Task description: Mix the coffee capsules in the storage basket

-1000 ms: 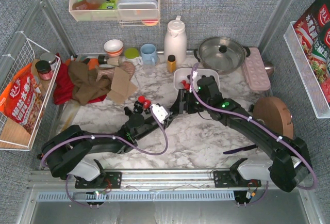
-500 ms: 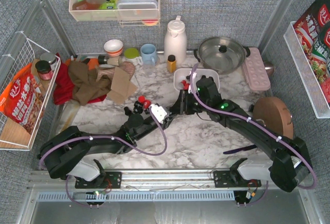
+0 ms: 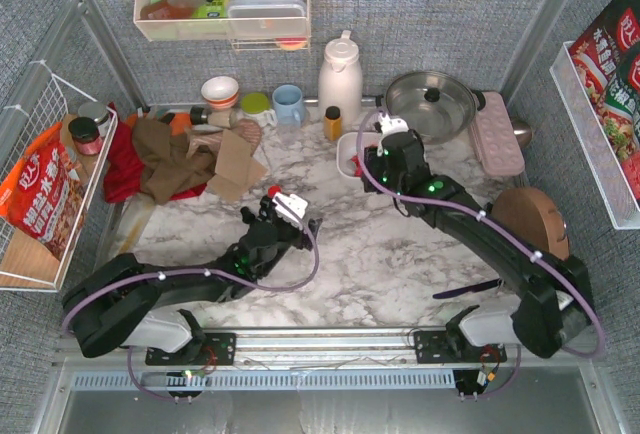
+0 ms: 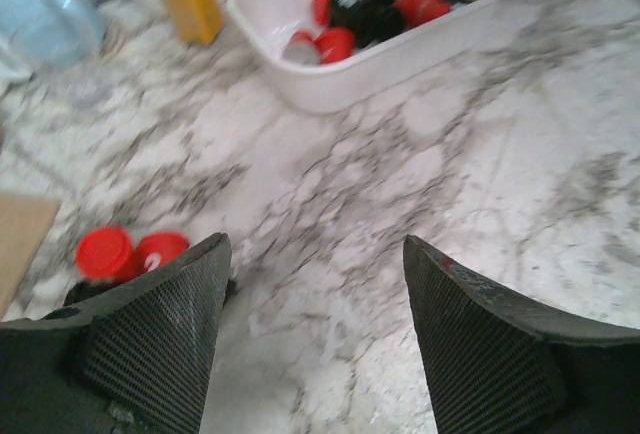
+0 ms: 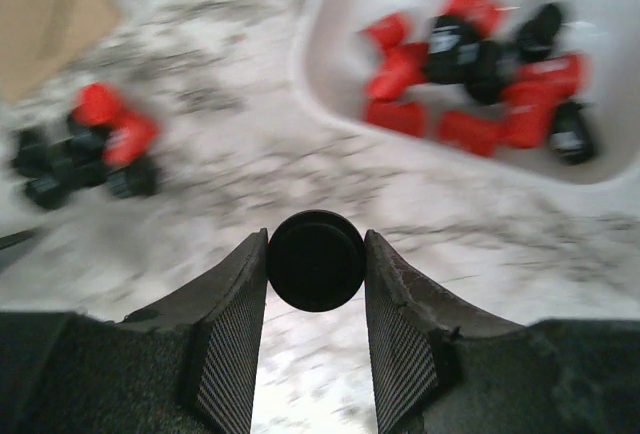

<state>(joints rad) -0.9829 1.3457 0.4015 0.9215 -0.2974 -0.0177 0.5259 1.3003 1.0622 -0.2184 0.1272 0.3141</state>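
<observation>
Right gripper [image 5: 315, 279] is clamped on 1 black capsule [image 5: 315, 254]. The basket [image 5: 325, 74], holding red and black capsules [image 5: 470, 64], lies ahead of it and to its right. Left gripper [image 4: 315, 304] stands open and empty, with a loose pile [image 4: 130, 252] just off its left finger. Recommendation: carry the capsule over the rim, release it low among the red ones, and avoid knocking the wall.
</observation>
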